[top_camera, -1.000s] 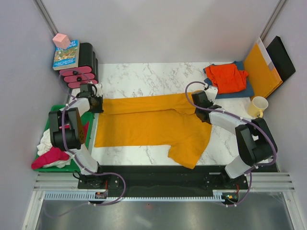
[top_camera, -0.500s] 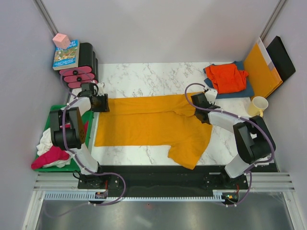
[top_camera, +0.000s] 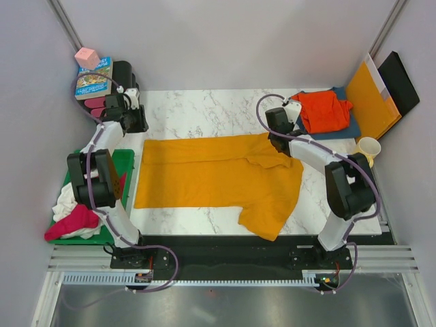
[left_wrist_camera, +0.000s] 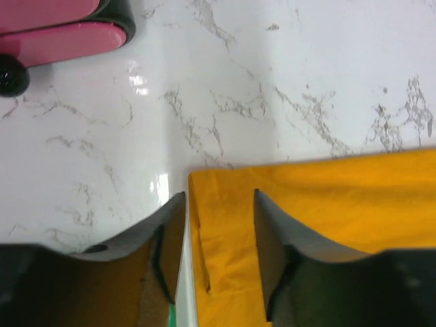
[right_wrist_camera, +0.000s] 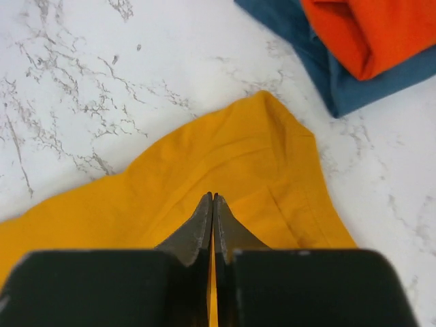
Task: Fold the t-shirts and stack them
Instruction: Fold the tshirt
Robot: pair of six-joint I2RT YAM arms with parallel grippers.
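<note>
- Mustard-yellow t-shirt [top_camera: 218,174] lies spread lengthwise across the marble table [top_camera: 204,105], with one sleeve reaching toward the near edge.
- Left gripper [left_wrist_camera: 218,197] hangs at the shirt's far left corner with its jaws spread, one finger over bare marble and the other over cloth. Whether either finger touches cannot be told.
- Right gripper [right_wrist_camera: 212,197] has its fingers pressed together, the tips over the shirt's far right sleeve. Whether they touch the cloth cannot be told.
- Red-orange t-shirt [top_camera: 321,109] sits folded on the dark blue t-shirt [top_camera: 347,126] at the far right; the blue one is mostly covered, and only its edges show.
- Green tray [top_camera: 126,160], left of the table, is partly hidden by the left arm. It holds the crumpled white t-shirt [top_camera: 65,197] and the magenta t-shirt [top_camera: 71,221], which lies nearer the camera.
- Pink-and-black rack [top_camera: 109,105] behind the left gripper is half hidden by the arm, so its form is hard to make out.
- Cream mug [top_camera: 368,150] stands near the right edge, just beside the right arm.
</note>
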